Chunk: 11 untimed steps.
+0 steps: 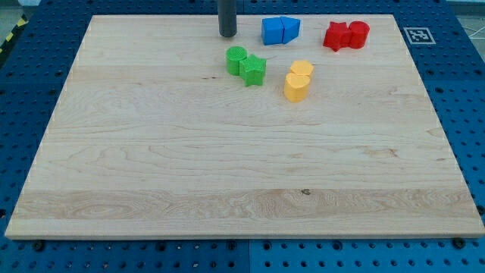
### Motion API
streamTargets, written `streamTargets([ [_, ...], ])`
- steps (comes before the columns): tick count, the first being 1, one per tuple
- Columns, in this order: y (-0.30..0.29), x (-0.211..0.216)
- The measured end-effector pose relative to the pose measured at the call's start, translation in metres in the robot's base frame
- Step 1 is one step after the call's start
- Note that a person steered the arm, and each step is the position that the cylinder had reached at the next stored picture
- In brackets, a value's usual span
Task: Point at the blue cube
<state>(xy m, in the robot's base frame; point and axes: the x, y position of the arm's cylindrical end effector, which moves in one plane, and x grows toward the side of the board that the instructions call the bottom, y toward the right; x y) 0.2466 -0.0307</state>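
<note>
Blue cube (272, 31) at view's top, centre-right of bench (227, 167), touching blue wedge-like block (290, 29) on its right. My tip (227, 35) just left of cube, small gap, not touching. No hand on rig, just rod. Green pair (245, 65) below tip; yellow pair (298, 80) below cube; red pair (346, 35) far right.

Single view, raised, angled down over whole wooden board (242, 174), moderately near
</note>
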Motion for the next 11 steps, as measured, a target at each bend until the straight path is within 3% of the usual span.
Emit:
streamTargets([
  [11, 0.023, 0.013],
])
